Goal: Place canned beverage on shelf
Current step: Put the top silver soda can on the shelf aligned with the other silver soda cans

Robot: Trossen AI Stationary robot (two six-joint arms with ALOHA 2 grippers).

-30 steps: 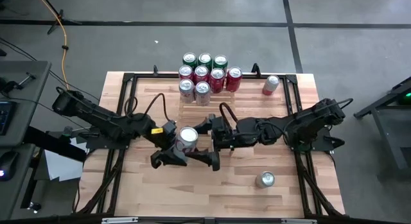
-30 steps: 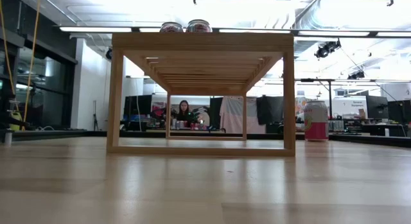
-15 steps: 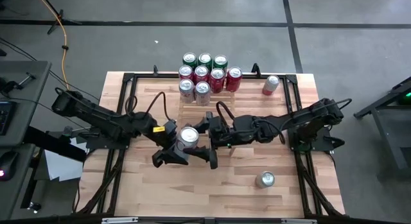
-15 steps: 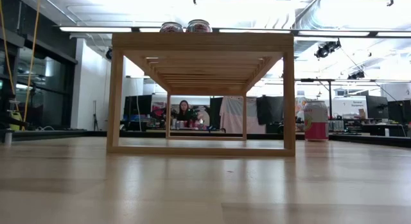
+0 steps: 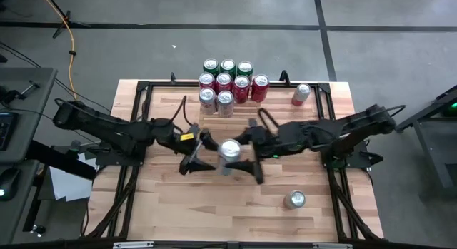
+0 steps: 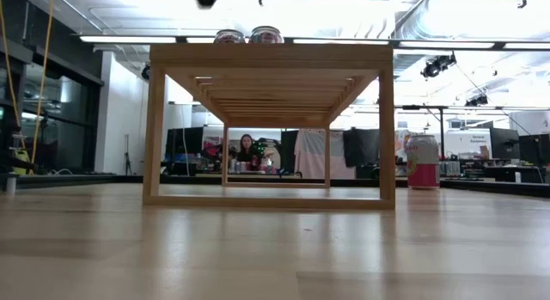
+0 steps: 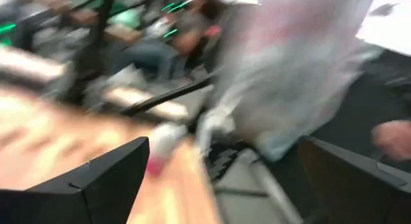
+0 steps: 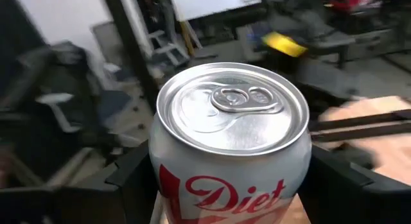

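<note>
Nearest the front table edge: a lone can (image 5: 295,200) standing on bare wood toward the right, well apart from both arms. Open tabletop (image 5: 178,206) all around it and across the whole front half.

Mid-table, above the wood: silver can (image 5: 229,152) clamped upright between the fingers of the right gripper (image 5: 239,160), right arm reaching in from the right side. Seen close in the right wrist view: silver lid with pull tab, silver body, red "Diet" lettering (image 8: 231,140), a dark finger (image 8: 131,179) on each side of it. Just beside, on the left: left gripper (image 5: 196,150), jaws spread wide, grasping nothing, clear of the can. Left wrist view too blurred for detail.

Between grippers and shelf: a strip of clear wood, nothing standing in it.

Far edge, centre: the shelf (image 5: 214,120), light slatted wood on legs (image 6: 155,128), hollow underneath in the low view. Cluster of red, green and silver cans (image 5: 227,83) packed on its far end; near slats bare. One pink can (image 5: 301,94) standing on the table to the right of the shelf, apart from it.

Beyond the table: a seated person (image 6: 247,150) in the room.
</note>
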